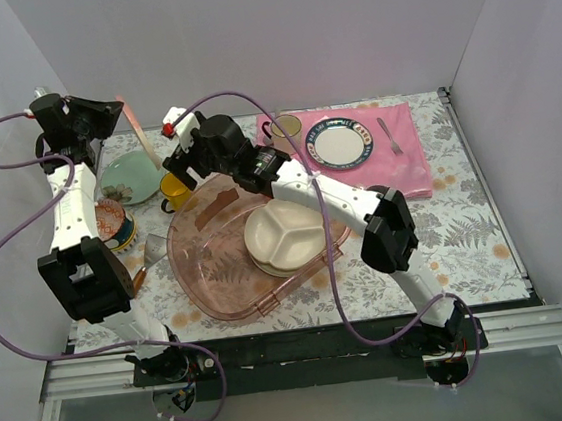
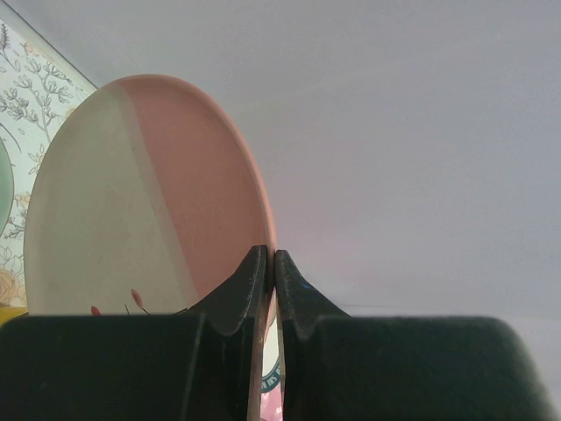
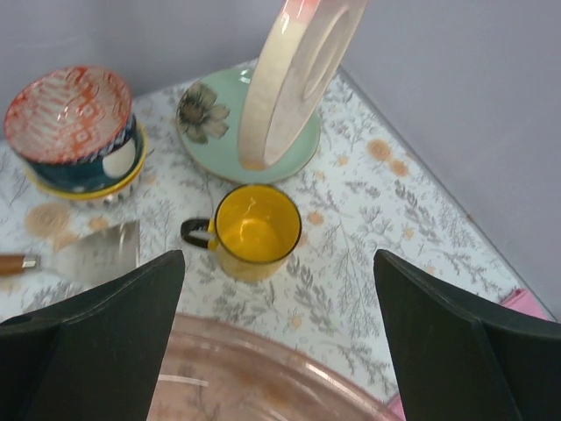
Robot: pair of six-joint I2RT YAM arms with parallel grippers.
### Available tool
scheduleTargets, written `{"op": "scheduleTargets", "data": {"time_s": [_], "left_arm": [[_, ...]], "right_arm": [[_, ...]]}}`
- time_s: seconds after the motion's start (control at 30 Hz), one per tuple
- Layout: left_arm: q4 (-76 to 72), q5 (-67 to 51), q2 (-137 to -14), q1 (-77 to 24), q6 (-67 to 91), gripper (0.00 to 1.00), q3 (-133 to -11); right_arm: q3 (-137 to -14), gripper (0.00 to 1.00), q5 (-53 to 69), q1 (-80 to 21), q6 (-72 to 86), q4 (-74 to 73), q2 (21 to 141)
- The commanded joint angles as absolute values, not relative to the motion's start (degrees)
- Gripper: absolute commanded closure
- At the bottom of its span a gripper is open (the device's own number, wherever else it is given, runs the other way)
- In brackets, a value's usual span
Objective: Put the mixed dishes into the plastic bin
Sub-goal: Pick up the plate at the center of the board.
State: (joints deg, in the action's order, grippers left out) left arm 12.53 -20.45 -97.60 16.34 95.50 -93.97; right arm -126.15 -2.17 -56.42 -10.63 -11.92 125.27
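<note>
My left gripper (image 1: pixel 115 115) (image 2: pixel 270 263) is shut on the rim of the cream floral plate (image 1: pixel 143 137) (image 2: pixel 140 193), holding it on edge above the mint-green plate (image 1: pixel 127 178) (image 3: pixel 215 118). The held plate also shows in the right wrist view (image 3: pixel 298 70). My right gripper (image 1: pixel 178 169) (image 3: pixel 279 263) is open and empty above the yellow mug (image 1: pixel 173 192) (image 3: pixel 254 230), at the far left rim of the pink plastic bin (image 1: pixel 208 278) (image 3: pixel 263 373). The cream three-section plate (image 1: pixel 286 235) lies in the bin. The red-and-blue patterned bowl (image 1: pixel 114 224) (image 3: pixel 70 118) stands at the left. The grey mug is out of view.
A metal spatula (image 1: pixel 150 252) (image 3: pixel 96 254) with a wooden handle lies left of the bin. At the back right a pink cloth (image 1: pixel 406 157) holds a blue-rimmed white plate (image 1: pixel 339 144), a cream mug (image 1: pixel 285 127) and a fork (image 1: pixel 391 136). Walls close in on three sides.
</note>
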Motion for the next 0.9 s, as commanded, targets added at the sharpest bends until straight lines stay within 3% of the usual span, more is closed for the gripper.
{"op": "scheduleTargets", "data": {"time_s": [0.0,0.47,0.87], "left_arm": [[4.48,-22.15,-90.44,16.26,98.43,1.00,-93.87],[2.11,-23.20,-88.68,16.17,101.60,1.00,-89.30],[1.58,-24.08,-86.75,16.08,103.88,1.00,-87.54]], "right_arm": [[-130.60,0.04,-10.54,-57.92,-8.00,2.01,128.14],[-132.98,0.03,-12.48,-59.76,-8.35,13.88,136.75],[-133.07,0.09,-19.07,-60.12,-13.09,26.10,142.73]]}}
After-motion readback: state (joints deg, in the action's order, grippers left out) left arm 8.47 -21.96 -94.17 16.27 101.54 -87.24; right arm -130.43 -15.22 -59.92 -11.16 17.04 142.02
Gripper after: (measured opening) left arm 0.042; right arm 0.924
